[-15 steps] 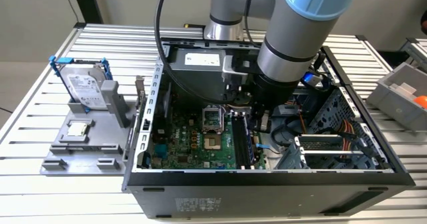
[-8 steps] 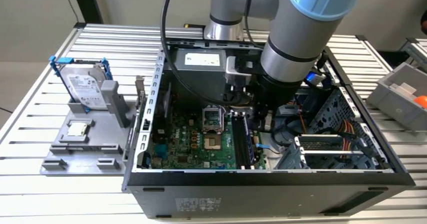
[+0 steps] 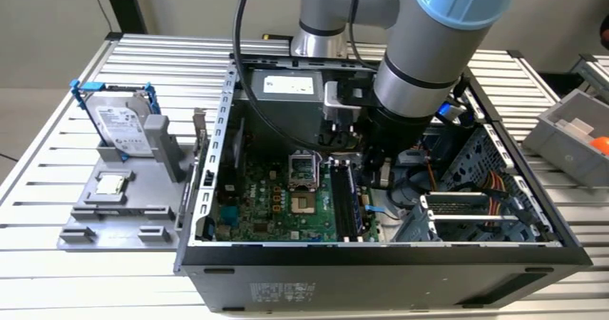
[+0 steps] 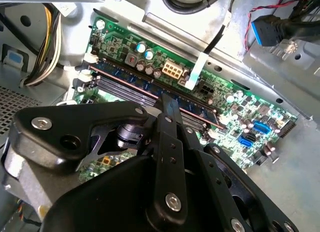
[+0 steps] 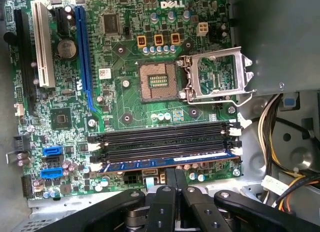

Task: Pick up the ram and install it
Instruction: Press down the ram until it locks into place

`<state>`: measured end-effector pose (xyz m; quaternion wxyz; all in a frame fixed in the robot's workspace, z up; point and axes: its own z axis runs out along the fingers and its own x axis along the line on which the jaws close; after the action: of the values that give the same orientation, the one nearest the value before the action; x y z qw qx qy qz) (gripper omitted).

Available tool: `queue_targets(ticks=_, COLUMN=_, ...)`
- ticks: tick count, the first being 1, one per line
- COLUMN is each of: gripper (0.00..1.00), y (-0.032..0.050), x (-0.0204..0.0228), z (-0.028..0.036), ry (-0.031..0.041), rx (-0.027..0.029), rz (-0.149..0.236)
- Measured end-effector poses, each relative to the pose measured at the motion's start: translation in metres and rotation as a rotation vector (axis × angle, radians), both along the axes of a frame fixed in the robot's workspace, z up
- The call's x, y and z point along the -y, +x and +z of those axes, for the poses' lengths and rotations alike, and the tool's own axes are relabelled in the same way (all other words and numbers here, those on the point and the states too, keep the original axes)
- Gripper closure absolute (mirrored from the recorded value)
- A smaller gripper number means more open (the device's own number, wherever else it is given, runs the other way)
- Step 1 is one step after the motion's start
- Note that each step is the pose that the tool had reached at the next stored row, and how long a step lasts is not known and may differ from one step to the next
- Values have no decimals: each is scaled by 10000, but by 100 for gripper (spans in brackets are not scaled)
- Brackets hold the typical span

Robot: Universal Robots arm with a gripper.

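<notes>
While jaws [image 5: 175, 178] hover closed, ram [image 5: 167, 165] sits in motherboard [image 5: 125, 91] slot.

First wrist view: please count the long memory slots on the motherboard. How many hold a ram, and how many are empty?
Slots holding a ram: 1
Empty slots: 3
Total: 4 slots

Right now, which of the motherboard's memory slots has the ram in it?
The slot nearest the gripper, at the edge of the row: the bluish ram lies along it. The other memory slots beside it show as bare black channels.
</notes>
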<state>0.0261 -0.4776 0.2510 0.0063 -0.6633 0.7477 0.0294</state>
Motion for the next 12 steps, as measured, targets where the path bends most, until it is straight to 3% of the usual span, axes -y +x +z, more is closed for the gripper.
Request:
queue_targets(ticks=5, gripper=100, y=10, x=0, z=-8, ry=1, rx=5, rz=65)
queue_targets(ticks=12, gripper=100, y=-16, x=-1, z=-70, ry=0, rx=6, rz=271)
